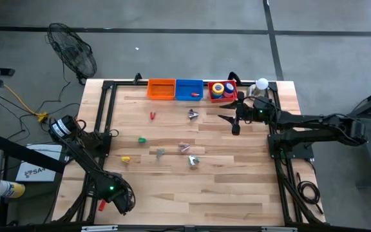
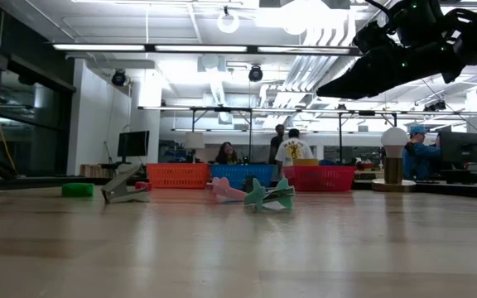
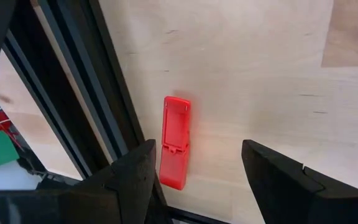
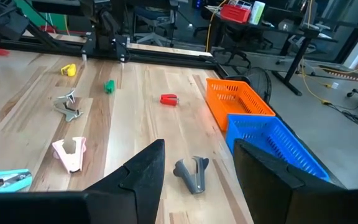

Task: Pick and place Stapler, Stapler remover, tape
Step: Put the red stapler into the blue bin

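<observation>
High view: left hand (image 1: pixel 122 200) sits at the near-left corner of the table (image 1: pixel 237 187), fingers spread, nothing in it, a red stapler (image 1: pixel 102 205) just beside it. Right hand (image 1: pixel 228 120) hangs just in front of the red basket (image 1: pixel 232 98), released, empty. Tape rolls (image 1: pixel 221 89) lie in that red basket, right behind the right hand. Blue basket (image 1: pixel 189 89) and orange basket (image 1: pixel 161 89) stand further along the back edge. Grey staple remover (image 1: pixel 192 115) is near the right hand; the pink one (image 1: pixel 184 147) and teal staple remover are well apart from both hands.

Low view: right hand (image 2: pixel 338 85) up high above the table, the three baskets behind it.

Left wrist view: spread fingers (image 3: pixel 135 177), the red stapler (image 3: pixel 174 141) lying flat between them, close by one finger, ungripped.

Right wrist view: fingers (image 4: pixel 145 171) apart, grey staple remover (image 4: pixel 192 173) on the table between them, not touched. Orange basket (image 4: pixel 235 99) and blue basket (image 4: pixel 272 142) off to one side.
</observation>
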